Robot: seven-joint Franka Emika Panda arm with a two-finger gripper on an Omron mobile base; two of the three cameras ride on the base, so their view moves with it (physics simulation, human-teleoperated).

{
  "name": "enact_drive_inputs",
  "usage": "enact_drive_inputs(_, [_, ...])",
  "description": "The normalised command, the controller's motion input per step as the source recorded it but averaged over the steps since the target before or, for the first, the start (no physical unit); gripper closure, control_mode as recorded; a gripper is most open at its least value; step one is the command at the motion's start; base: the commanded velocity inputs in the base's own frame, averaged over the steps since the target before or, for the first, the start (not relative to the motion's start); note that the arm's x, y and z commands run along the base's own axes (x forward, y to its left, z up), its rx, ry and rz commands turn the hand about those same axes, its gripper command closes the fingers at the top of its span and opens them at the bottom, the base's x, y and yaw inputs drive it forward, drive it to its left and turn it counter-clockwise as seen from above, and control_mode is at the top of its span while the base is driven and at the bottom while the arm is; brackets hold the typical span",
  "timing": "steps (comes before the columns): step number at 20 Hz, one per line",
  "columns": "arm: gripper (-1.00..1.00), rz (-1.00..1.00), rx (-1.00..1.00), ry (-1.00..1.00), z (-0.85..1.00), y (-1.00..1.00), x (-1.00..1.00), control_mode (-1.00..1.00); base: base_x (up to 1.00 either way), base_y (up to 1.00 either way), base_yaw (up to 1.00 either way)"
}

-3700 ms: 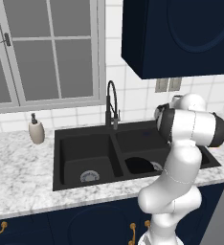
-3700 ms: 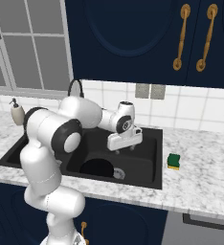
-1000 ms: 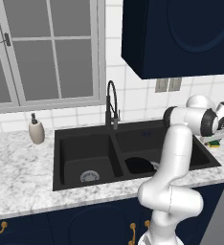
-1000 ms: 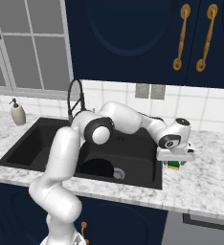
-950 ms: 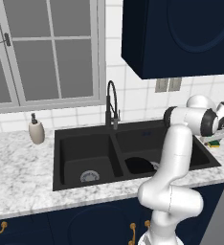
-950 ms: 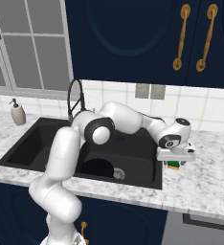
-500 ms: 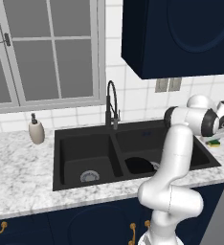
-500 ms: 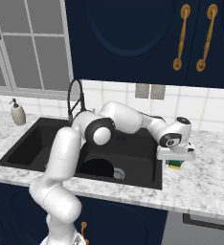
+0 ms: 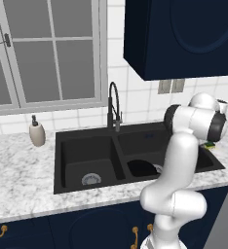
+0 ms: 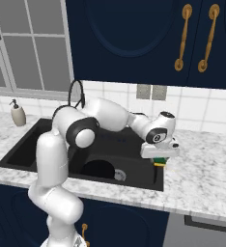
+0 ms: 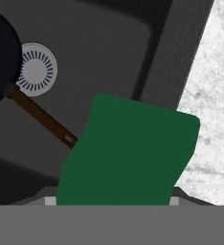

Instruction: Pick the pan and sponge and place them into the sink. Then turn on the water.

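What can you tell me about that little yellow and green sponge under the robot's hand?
The small rectangular sponge, yellow with a green layer, sits between the fingers of the white arm's gripper at the right edge of the matte black double-basin sink. In the hand view its green face looks soft and slightly warped, hanging partly over the basin and partly over the speckled marble counter. Whether it touches the counter cannot be told.

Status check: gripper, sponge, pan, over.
Gripper shut on sponge, above sink's right edge. Pan already in right basin. Nothing blocking.

Matt black sink (image 9: 89,155), speckled stone counter (image 10: 206,178), matt green sponge (image 11: 128,153)
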Motion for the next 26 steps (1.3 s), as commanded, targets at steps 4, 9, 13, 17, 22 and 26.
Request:
enact_drive_inputs(4, [1.0, 0.11, -0.1, 0.11, 0.05, 1.0, -0.24, -1.0, 0.0, 0.0, 0.0])
enact_drive_inputs(9, [1.0, 0.08, -0.01, 0.08, 0.01, 1.0, 0.0, -1.0, 0.0, 0.0, 0.0])
enact_drive_inputs(13, [1.0, 0.01, 0.01, 0.05, -0.17, 0.79, 0.17, -1.0, 0.0, 0.0, 0.0])
enact_drive_inputs(17, [1.0, 0.0, 0.13, 0.0, -0.63, 0.04, 0.6, -1.0, 0.0, 0.0, 0.0])
enact_drive_inputs(22, [1.0, 0.0, 0.14, 0.0, -0.75, 0.0, 0.67, -1.0, 0.0, 0.0, 0.0])
enact_drive_inputs(26, [1.0, -0.02, 0.04, 0.0, -0.57, 0.0, 0.78, -1.0, 0.0, 0.0, 0.0])
